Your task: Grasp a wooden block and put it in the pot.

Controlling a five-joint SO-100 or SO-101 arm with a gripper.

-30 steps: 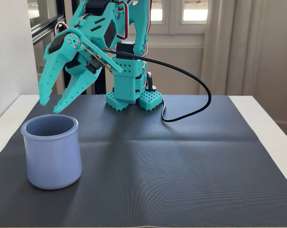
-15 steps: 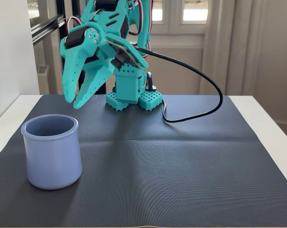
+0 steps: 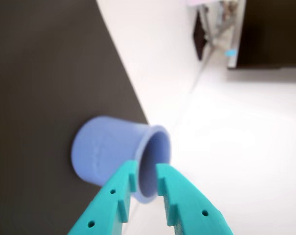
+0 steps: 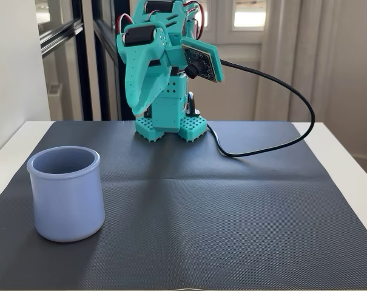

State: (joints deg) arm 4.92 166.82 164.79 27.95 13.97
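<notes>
The pale lavender-blue pot [image 4: 67,194] stands upright on the black mat at the front left of the fixed view. In the wrist view the pot [image 3: 108,152] lies just beyond my teal fingertips. My gripper [image 3: 147,169] has a narrow gap between its jaws and nothing in it. In the fixed view the arm is folded back over its base at the far side of the mat, with the gripper [image 4: 139,104] pointing mostly outward, well away from the pot. The wooden block is not in view in either frame. The pot's inside does not show down to the bottom.
A black textured mat [image 4: 232,206] covers a white table [image 4: 347,157]. A black cable [image 4: 292,121] loops from the wrist camera [image 4: 201,60] down onto the mat at the back right. Walls and window frames stand behind the table.
</notes>
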